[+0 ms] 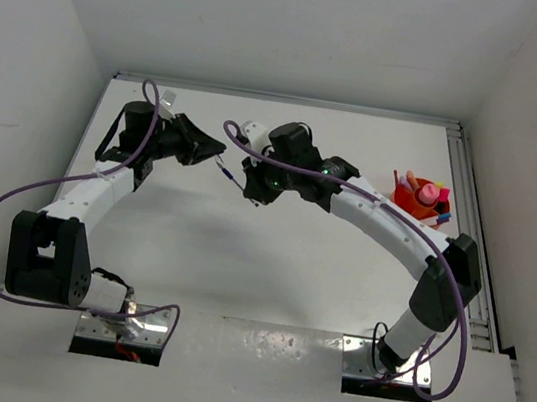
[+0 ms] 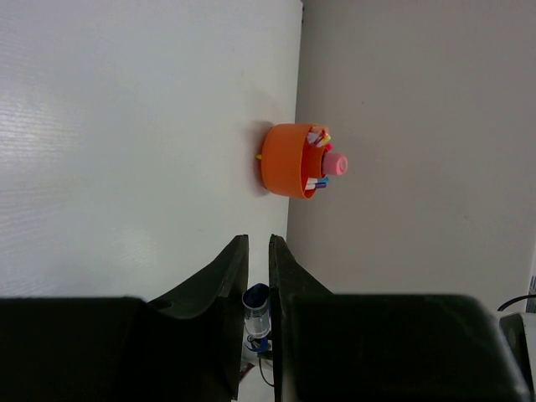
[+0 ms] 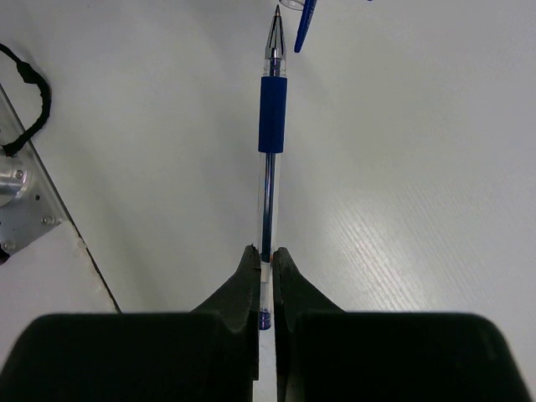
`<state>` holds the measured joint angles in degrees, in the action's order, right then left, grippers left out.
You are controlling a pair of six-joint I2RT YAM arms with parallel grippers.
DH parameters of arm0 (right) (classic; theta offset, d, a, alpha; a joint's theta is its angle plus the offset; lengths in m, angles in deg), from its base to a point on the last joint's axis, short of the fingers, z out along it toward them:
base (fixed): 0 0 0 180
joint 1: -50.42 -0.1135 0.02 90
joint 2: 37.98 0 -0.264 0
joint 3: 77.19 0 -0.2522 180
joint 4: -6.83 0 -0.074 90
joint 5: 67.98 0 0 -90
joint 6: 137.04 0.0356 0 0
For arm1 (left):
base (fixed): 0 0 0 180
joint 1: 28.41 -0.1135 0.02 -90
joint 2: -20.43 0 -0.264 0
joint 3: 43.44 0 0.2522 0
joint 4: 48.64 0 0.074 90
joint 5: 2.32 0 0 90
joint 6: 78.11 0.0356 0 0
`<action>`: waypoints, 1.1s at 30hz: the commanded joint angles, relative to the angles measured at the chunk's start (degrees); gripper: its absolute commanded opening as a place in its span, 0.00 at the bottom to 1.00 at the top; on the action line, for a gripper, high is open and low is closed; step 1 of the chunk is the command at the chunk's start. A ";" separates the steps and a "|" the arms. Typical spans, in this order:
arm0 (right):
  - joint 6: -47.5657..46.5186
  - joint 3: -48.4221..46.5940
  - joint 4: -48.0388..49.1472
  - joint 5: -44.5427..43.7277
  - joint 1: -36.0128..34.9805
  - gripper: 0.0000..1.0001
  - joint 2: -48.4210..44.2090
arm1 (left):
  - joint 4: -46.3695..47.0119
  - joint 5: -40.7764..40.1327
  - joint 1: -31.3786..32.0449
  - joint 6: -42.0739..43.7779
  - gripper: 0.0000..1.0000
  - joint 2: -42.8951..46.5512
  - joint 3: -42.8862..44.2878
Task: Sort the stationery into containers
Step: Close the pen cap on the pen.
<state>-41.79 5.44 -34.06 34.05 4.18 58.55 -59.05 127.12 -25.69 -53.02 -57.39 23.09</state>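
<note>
My right gripper (image 3: 265, 249) is shut on the rear end of a blue pen (image 3: 271, 126), whose bare tip points away from it. In the top view this pen (image 1: 227, 172) spans the gap between the right gripper (image 1: 249, 184) and the left gripper (image 1: 209, 157) above the table's middle. Deep between its fingers, the left gripper (image 2: 258, 239) is shut on a blue and clear pen cap (image 2: 258, 306). The cap's clip (image 3: 304, 25) shows just beside the pen tip. The orange bowl (image 1: 418, 200) stands at the right edge, holding several markers and a pink-capped bottle (image 2: 335, 163).
An aluminium rail (image 1: 472, 191) runs along the table's right side just behind the bowl (image 2: 285, 159). White walls close in the back and both sides. A metal plate (image 3: 21, 201) and black cable (image 3: 33, 92) lie at the table's edge.
</note>
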 commanded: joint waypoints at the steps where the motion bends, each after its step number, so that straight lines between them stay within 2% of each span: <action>1: 0.81 -1.29 1.12 0.10 0.27 0.00 -1.35 | 0.78 -0.33 0.27 0.74 0.00 1.62 2.16; 15: 0.90 -0.23 0.95 0.10 0.71 0.00 -2.05 | 0.60 -0.42 0.44 1.18 0.00 1.80 1.89; 33: 3.52 -2.25 1.91 -0.08 0.80 0.00 -0.47 | 0.34 -2.00 3.78 1.89 0.00 2.06 1.19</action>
<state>-40.26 5.46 -34.48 34.08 4.88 58.55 -59.75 125.15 -23.43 -51.55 -57.37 23.18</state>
